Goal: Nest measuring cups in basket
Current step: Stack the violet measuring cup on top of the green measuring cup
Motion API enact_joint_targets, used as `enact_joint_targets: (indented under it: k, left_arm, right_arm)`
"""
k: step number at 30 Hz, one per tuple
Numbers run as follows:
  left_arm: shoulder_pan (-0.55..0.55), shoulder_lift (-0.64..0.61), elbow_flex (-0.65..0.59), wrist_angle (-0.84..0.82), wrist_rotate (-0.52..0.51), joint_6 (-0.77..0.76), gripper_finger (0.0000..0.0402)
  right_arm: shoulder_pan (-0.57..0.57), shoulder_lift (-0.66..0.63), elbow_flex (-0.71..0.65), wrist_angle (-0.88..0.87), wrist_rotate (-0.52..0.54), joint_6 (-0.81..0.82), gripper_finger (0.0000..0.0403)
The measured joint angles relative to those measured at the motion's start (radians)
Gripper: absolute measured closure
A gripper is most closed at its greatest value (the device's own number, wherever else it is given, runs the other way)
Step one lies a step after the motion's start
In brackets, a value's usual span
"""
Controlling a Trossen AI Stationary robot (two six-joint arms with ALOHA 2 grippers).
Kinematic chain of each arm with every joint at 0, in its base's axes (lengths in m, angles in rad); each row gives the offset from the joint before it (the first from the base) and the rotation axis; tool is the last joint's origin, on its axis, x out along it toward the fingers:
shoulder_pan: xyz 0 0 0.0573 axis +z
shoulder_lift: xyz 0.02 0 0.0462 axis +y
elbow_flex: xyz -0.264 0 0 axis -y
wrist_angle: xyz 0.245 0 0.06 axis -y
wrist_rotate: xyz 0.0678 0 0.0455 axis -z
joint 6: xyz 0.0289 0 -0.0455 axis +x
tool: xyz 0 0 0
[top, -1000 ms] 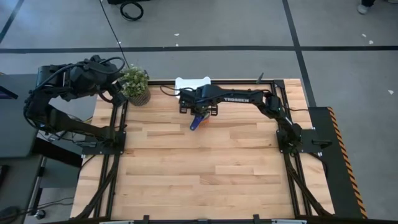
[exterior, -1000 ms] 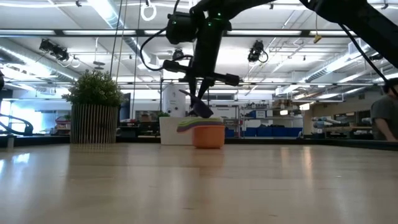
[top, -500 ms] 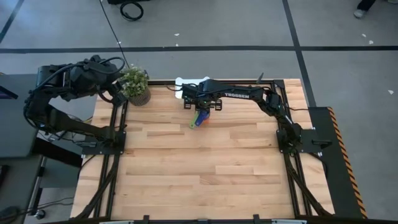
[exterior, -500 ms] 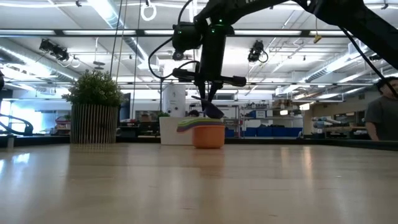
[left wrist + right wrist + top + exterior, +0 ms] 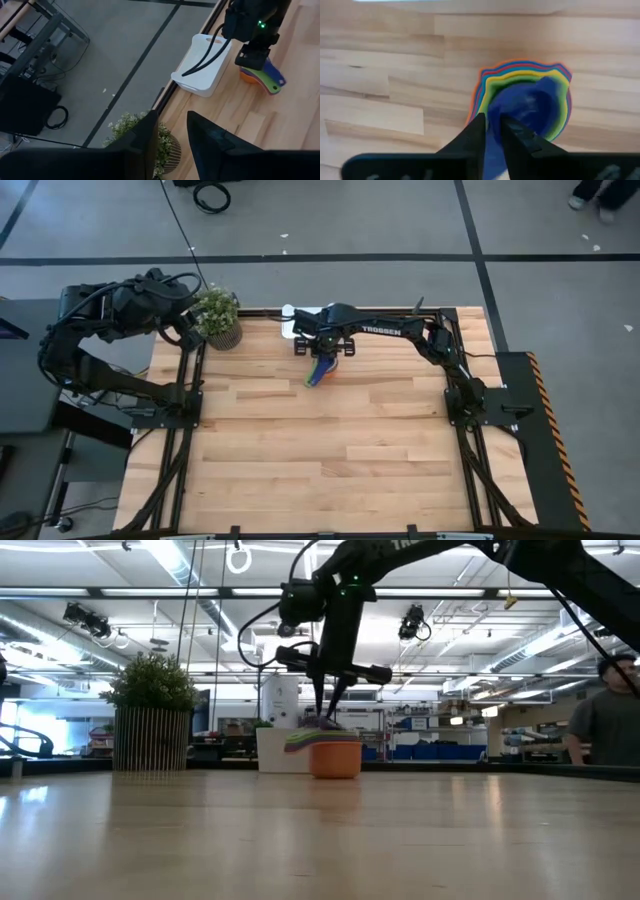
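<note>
Both dark fingers of the right gripper [image 5: 491, 137] point straight down over the nested stack of small round plastic measuring cups [image 5: 522, 102], standing close together with only a slim gap between them; the handle of the top blue cup [image 5: 532, 110] runs into that gap, but whether the pads actually pinch it cannot be told. From table height the fingertips of this gripper [image 5: 327, 710] hang just above the stack [image 5: 324, 753], whose orange bottom cup sits on the wooden table [image 5: 320, 840] with green and purple rims fanned out at its top edge. Seen from above, the stack [image 5: 320, 372] lies on the light butcher-block tabletop [image 5: 320, 460] near the far edge, just in front of the small white rectangular plastic basket [image 5: 204, 64], outside it and not touching its wall. The left wrist camera shows the basket at the table's rim with the cups [image 5: 262, 80] beside it under the right arm. Off the table's left far corner, the left gripper [image 5: 169, 137] hovers near the potted green plant [image 5: 217, 315], its two fingers slightly parted and holding nothing.
</note>
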Motion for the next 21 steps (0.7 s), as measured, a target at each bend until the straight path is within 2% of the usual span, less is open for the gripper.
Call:
enact_joint_targets:
  k: [4,9,14,21]
  left_arm:
    - [0.0,0.0,0.0,0.0,0.0,0.018,0.029]
    - [0.0,0.0,0.0,0.0,0.0,0.018,0.029]
    - [0.0,0.0,0.0,0.0,0.0,0.014,0.029]
    - [0.0,0.0,0.0,0.0,0.066,-0.008,0.029]
  right_arm:
    - [-0.007,0.0,0.0,0.0,-0.007,-0.006,0.0321]
    - [-0.018,0.0,0.0,0.003,-0.034,-0.033,0.0318]
    - [-0.027,-0.017,-0.001,0.01,-0.126,-0.127,0.0326]
    - [-0.002,-0.092,-0.001,0.001,-0.165,-0.283,0.0356]
